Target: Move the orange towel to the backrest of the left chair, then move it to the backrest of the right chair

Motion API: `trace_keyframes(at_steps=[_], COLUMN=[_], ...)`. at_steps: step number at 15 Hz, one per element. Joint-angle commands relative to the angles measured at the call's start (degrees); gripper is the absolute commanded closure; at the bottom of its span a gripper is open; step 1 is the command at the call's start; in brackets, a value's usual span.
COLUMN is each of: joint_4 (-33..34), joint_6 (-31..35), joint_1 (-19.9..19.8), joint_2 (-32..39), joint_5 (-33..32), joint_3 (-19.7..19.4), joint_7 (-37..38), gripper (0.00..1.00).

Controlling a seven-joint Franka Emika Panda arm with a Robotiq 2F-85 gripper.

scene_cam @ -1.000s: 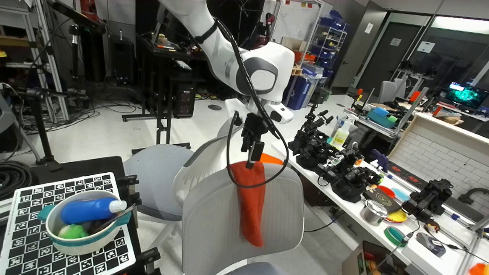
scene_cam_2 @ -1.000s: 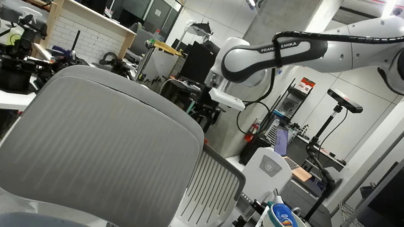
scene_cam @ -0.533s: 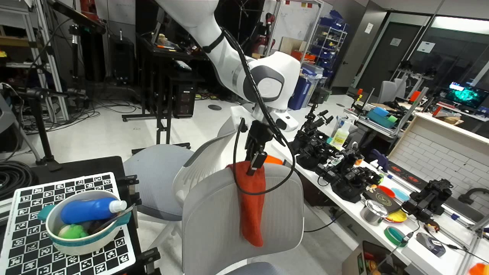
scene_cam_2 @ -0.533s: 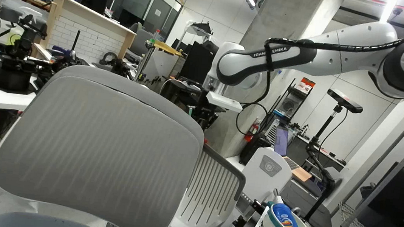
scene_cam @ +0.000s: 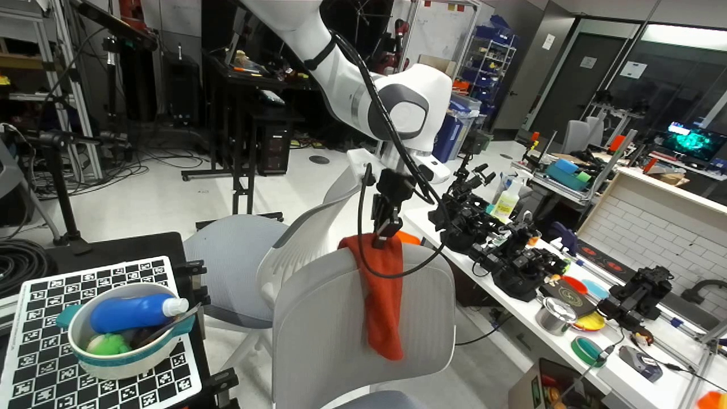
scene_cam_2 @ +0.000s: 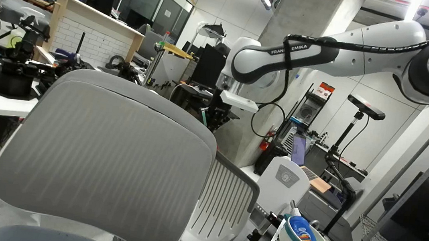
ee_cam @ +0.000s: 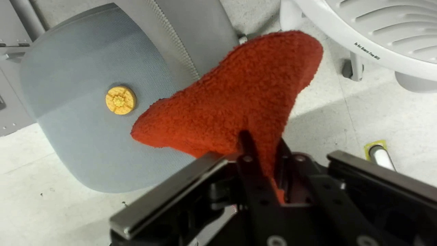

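The orange towel drapes over the backrest of the right chair in an exterior view, its long end hanging down the front. At the towel's top fold is my gripper, shut on the cloth. In the wrist view the towel is pinched between the two dark fingers, spreading out on both sides of them. The left chair stands back to back with the right one; a large backrest hides most of the towel in the other exterior view. Whether the towel still presses on the rim I cannot tell.
A yellow round toy lies on the right chair's seat. Close by is the left chair's white slatted back. A pot holding a blue bottle stands on a marker board. A white table with black robot arms runs alongside.
My gripper went down a little, closed on the towel's top, then rose slightly and to the right in an exterior view. The towel's lower end has shifted right and up; the chair moved slightly.
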Motion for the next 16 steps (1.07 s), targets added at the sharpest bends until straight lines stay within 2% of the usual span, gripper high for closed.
trace_keyframes(at_steps=[1, 5, 10, 16], joint_4=[-0.30, -1.11, 2.46, 13.27], joint_6=[-2.46, -2.63, -7.00, -10.72], joint_1=[0.91, 1.94, 1.04, 0.05], joint_2=[-4.93, -10.40, -17.47, -16.96], joint_5=[-1.61, -3.24, -3.29, -0.72], joint_3=[-0.62, -0.25, 1.17, 3.32], joint_7=[-0.19, -0.16, -3.06, -11.99], gripper=[1.00, 0.98, 0.98, 0.98])
